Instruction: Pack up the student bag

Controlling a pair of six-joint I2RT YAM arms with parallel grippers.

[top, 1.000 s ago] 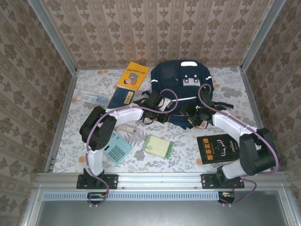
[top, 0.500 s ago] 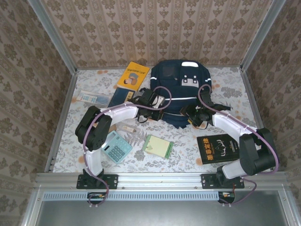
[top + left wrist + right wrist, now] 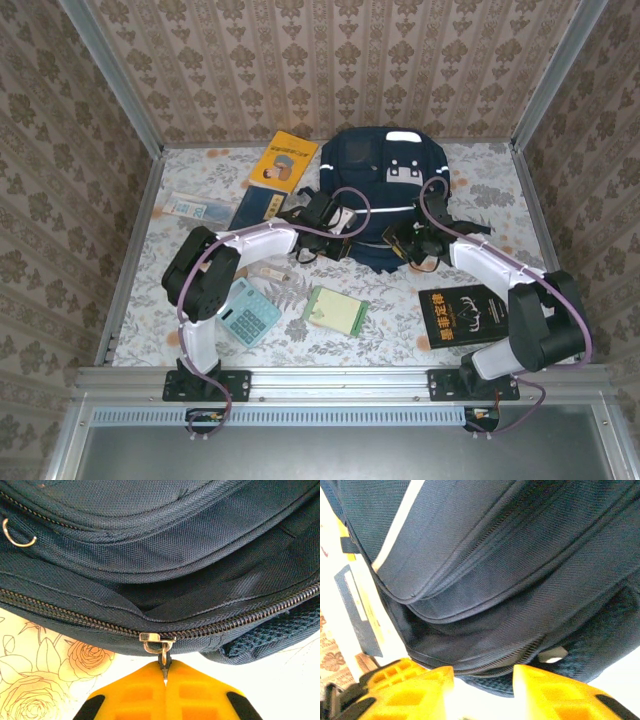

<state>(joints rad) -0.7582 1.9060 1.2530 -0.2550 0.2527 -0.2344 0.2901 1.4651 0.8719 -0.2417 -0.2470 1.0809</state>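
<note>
While the left gripper [image 3: 164,679] at lower centre clenches the brass zipper pull [image 3: 158,646] of the navy fabric student bag [image 3: 150,540], drawing along the teeth seems wisest; the right gripper [image 3: 483,677] stands parted, empty.

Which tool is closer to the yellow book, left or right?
Left. The left tool, pinching the student bag's zipper pull, is just right of the yellow book and nearer the robot; the right tool is farther right, across the bag.

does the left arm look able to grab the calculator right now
Probably not straight away: the left hand is shut on the zipper pull of the bag, so it would have to let go first. The calculator lies uncovered close to that arm, so the path itself looks free.
</note>
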